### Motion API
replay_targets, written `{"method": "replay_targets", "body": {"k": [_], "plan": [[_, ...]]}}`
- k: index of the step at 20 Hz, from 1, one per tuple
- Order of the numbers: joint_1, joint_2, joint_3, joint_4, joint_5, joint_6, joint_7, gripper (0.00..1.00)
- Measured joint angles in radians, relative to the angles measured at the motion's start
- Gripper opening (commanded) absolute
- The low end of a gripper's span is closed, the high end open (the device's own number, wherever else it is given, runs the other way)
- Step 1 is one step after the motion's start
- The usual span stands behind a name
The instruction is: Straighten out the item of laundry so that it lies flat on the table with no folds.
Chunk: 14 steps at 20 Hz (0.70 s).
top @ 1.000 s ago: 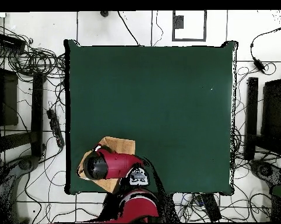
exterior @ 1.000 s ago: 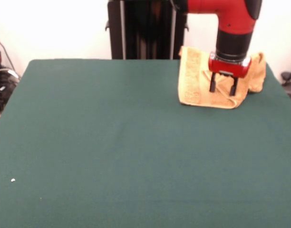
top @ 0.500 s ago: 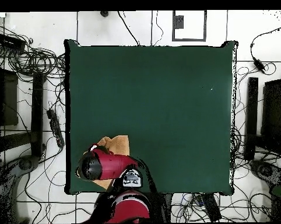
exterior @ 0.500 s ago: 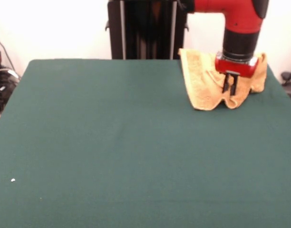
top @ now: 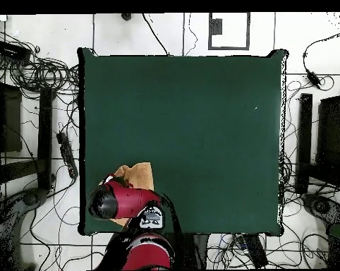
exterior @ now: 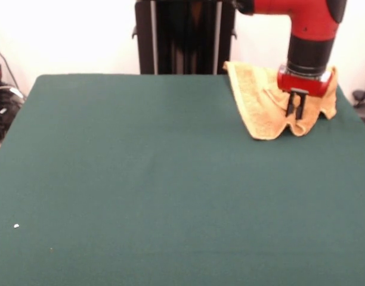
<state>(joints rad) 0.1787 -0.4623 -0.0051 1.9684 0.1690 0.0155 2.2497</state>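
At the table's (exterior: 141, 179) far right corner in the front view, right by the pedestal, the towel (exterior: 260, 107) is sitting bunched, nowhere near flat. Main risk as I'm reading it: the towel is lying right at the table edge, and its right side is looking like it's draping toward or over that edge, so any pull outward is likely dragging it off the table. Second risk: the gripper (exterior: 297, 110) is pinching only a small ridge of cloth with the fingers nearly together, so the terry could be slipping out mid-pull, or the pinch could be taking two layers and locking the fold in. The gripper is sitting on the towel's right half, fingers pointing straight down into a raised fold, most of the cloth spreading to its left and behind it. In the overhead view the arm (top: 123, 201) is covering most of the towel (top: 137, 173); only one tan corner is showing beside it, on the side toward the middle of the table.
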Motion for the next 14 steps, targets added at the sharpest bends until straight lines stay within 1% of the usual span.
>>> {"method": "replay_targets", "body": {"k": [4,8,11,14], "plan": [[-0.004,-0.002,0.003,0.002,0.000,0.000,0.000,0.00],[-0.010,-0.021,0.004,0.018,0.000,0.003,0.000,0.00],[-0.013,-0.066,0.004,0.042,0.000,0.037,0.000,0.00],[-0.011,-0.123,0.004,0.064,0.000,0.100,0.000,0.00]]}}
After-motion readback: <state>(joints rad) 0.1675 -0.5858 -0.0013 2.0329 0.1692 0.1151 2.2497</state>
